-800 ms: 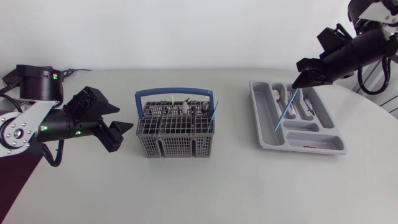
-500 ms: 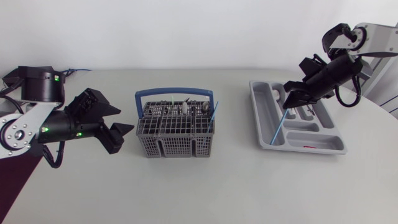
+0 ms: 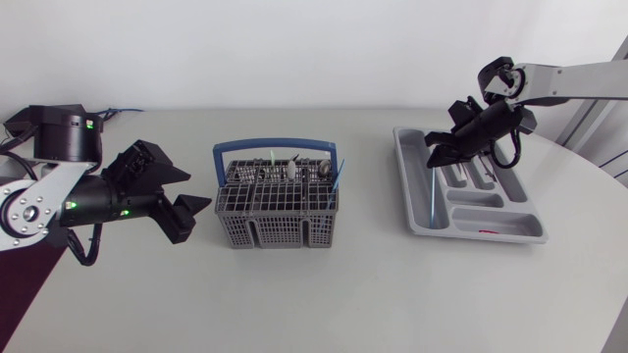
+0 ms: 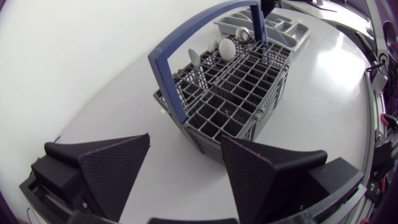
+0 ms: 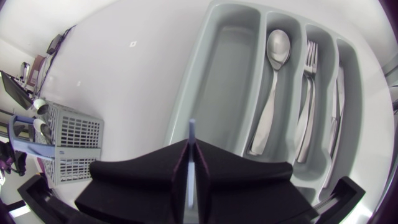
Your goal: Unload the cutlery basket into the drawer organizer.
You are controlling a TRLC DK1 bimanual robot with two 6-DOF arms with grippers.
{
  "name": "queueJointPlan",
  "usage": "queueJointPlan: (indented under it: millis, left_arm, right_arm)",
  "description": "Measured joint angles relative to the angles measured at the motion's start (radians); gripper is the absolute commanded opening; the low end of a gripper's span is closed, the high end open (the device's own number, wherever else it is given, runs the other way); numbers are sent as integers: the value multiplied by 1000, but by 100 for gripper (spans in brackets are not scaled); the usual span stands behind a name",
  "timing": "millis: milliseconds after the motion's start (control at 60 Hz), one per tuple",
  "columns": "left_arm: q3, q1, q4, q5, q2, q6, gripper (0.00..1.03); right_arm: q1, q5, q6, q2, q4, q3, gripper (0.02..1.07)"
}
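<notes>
Two arms show from overhead. At far left, my left gripper (image 3: 186,211) sits just beside the basket (image 3: 275,224) without touching it. Its fingers (image 4: 118,168) are spread wide with nothing between them, and they point at the basket's near wall. The basket stands upright mid-table with its blue handle (image 3: 275,145) raised. It holds spoon heads (image 4: 227,48) and, at its right end, a leaning blue stick (image 3: 338,175). Farther right lies the organizer (image 3: 520,221), well apart from the basket. A spoon (image 5: 273,81), a fork (image 5: 308,99) and a knife (image 5: 339,93) lie in its narrow slots. My right gripper (image 3: 435,160) is above its left side, clamped on a second blue stick (image 3: 431,201) that hangs nearly straight down over the wide left slot. I cannot tell if the tip touches.
</notes>
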Motion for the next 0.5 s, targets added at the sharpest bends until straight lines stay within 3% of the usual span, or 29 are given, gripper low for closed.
queueJointPlan:
  millis: [117,233,383,500]
  left_arm:
    - [0,0,0,0,0,0,98]
    - [0,0,0,0,0,0,98]
    - [0,0,0,0,0,0,98]
    - [0,0,0,0,0,0,98]
  right_arm:
    - [1,0,18,60,55,24,20]
    - [5,37,38,93,138,26,48]
    - [22,80,44,44,246,-35,70]
    - [46,87,45,-100,287,-165,70]
